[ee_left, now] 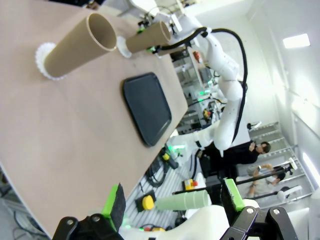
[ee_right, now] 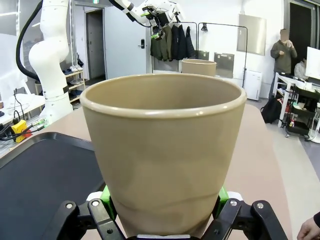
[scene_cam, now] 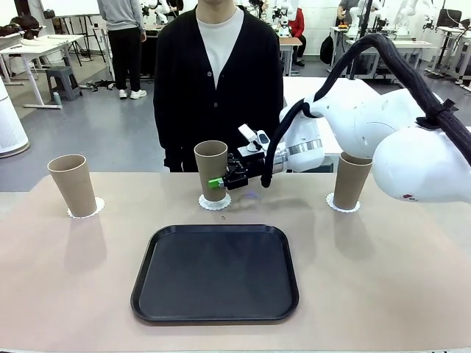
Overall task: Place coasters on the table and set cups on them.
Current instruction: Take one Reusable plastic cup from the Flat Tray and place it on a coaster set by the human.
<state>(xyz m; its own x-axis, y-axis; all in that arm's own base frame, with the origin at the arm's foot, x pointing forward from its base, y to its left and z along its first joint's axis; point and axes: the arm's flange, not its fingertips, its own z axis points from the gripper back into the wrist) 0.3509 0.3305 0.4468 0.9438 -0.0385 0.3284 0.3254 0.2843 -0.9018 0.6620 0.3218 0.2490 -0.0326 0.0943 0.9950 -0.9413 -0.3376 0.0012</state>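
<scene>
Three cups stand on white coasters on the tan surface [scene_cam: 66, 279]. The right claw [scene_cam: 221, 182] is clamped on the middle cup [scene_cam: 211, 169], which sits on its coaster [scene_cam: 214, 203]; only letting go seems left. The left claw [ee_left: 172, 205] hangs wide open, empty.

A black rounded-square tray [scene_cam: 215, 273] lies flat near the front edge, nothing on it. Across from it a person in a black cardigan [scene_cam: 218, 81] over a white top stands close at the far side. Behind, on the grey floor, there is a white table [scene_cam: 33, 50] with a small grey stool [scene_cam: 62, 81] by it, and another person in dark trousers [scene_cam: 125, 44] standing farther back.
</scene>
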